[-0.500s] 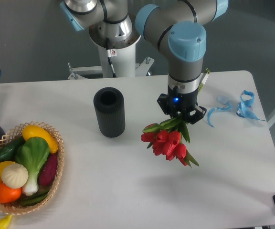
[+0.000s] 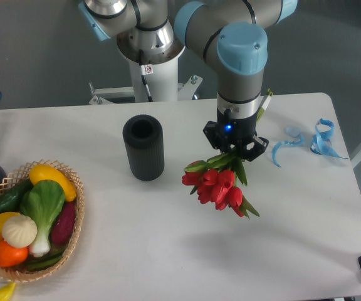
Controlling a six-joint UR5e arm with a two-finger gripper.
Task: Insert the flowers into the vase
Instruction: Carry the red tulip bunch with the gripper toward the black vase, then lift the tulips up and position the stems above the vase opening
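Left of gripper, well apart: vase, upright, mouth facing up. Gripper clamping flowers, blooms hanging down-left.

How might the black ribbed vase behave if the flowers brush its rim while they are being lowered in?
The vase stands upright and unsupported on the table, taller than wide, so a sideways knock near its rim could probably tip it. Being cylindrical, it would likely roll once down. Its ribbed wall looks matte, so probably not slippery. The flowers hang from the gripper, beside it.
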